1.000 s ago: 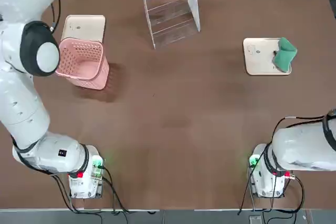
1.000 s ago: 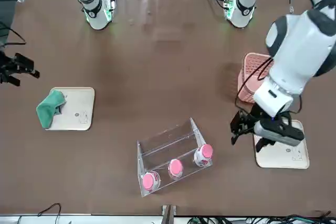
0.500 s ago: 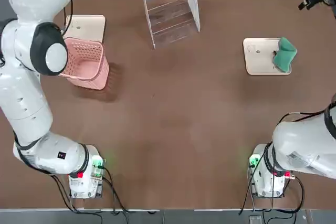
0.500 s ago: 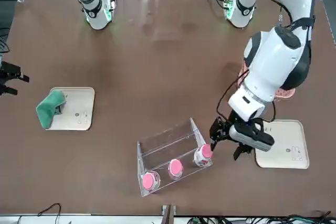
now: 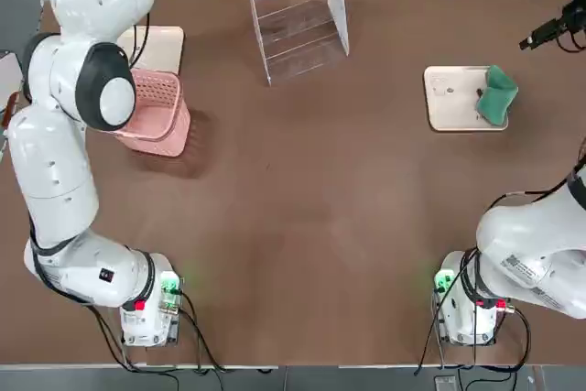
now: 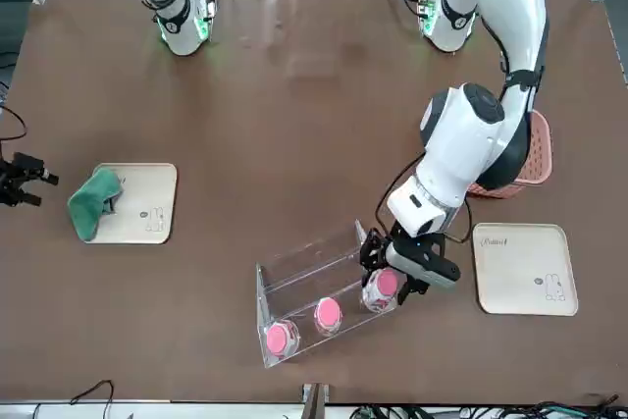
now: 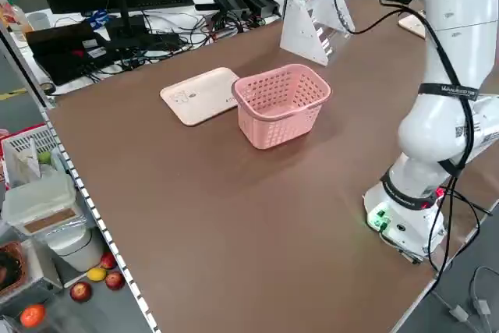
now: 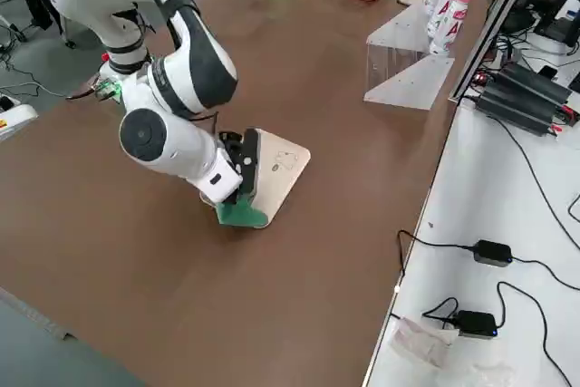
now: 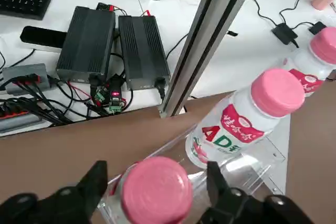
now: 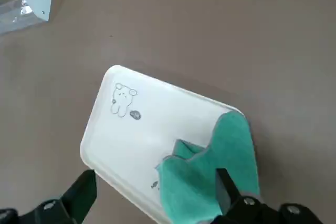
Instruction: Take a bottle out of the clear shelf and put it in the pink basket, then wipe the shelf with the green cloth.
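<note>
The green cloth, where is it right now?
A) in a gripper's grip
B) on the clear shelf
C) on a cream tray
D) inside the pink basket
C: the green cloth lies on the edge of a cream tray, while the right gripper hovers open above it without touching.

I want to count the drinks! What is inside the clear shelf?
Three small bottles with pink caps stand in a row inside the clear shelf. The left tool sits around the end bottle, hiding part of it.
</note>
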Robot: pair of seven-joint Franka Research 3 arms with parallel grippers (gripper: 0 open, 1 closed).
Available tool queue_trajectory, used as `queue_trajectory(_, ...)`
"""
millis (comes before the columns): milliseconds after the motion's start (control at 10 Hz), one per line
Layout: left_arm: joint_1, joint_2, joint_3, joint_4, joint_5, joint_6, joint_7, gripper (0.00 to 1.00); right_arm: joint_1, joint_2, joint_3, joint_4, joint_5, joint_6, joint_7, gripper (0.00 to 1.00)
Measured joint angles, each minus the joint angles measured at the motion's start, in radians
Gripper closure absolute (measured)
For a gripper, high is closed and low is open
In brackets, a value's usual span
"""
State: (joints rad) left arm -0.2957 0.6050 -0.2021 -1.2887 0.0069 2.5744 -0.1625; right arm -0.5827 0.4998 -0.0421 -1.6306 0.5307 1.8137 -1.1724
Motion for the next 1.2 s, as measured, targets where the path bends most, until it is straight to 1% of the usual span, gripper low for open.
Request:
queue_trajectory(100, 0.001, 0.0, 0.002, 0.005, 0.0, 0.001, 0.002, 0.35, -0.013, 0.037, 0.0, 0.014, 0.019, 0.008, -0.01, 0.0)
queue_trajectory(200, 0.003, 0.0, 0.004, 0.011, 0.0, 0.001, 0.003, 0.36, -0.024, 0.07, 0.0, 0.024, 0.035, 0.022, -0.014, 0.0)
queue_trajectory(500, 0.005, -0.001, 0.014, 0.021, 0.003, 0.001, 0.005, 0.31, -0.049, 0.149, 0.0, 0.042, 0.078, 0.051, -0.015, 0.0)
queue_trajectory(600, 0.003, -0.004, 0.014, 0.026, 0.024, 0.002, 0.006, 0.3, -0.06, 0.176, 0.0, 0.055, 0.082, 0.056, -0.015, 0.0)
queue_trajectory(800, 0.0, -0.029, 0.014, 0.029, 0.092, -0.002, -0.011, 0.16, -0.086, 0.228, 0.0, 0.104, 0.089, 0.054, -0.015, 0.0)
queue_trajectory(900, -0.004, -0.035, 0.014, 0.027, 0.121, -0.003, -0.023, 0.11, -0.094, 0.246, 0.0, 0.122, 0.096, 0.045, -0.014, 0.0)
queue_trajectory(1000, -0.014, -0.035, 0.013, 0.025, 0.18, -0.004, -0.04, 0.09, -0.098, 0.258, 0.0, 0.13, 0.119, 0.028, -0.008, 0.0)
queue_trajectory(1100, -0.028, -0.035, 0.013, 0.021, 0.261, -0.004, -0.082, 0.03, -0.102, 0.271, 0.0, 0.132, 0.141, 0.007, 0.003, 0.0)
queue_trajectory(1200, -0.039, -0.035, 0.012, 0.02, 0.352, -0.004, -0.143, 0.0, -0.105, 0.285, 0.0, 0.135, 0.152, -0.011, 0.018, 0.0)
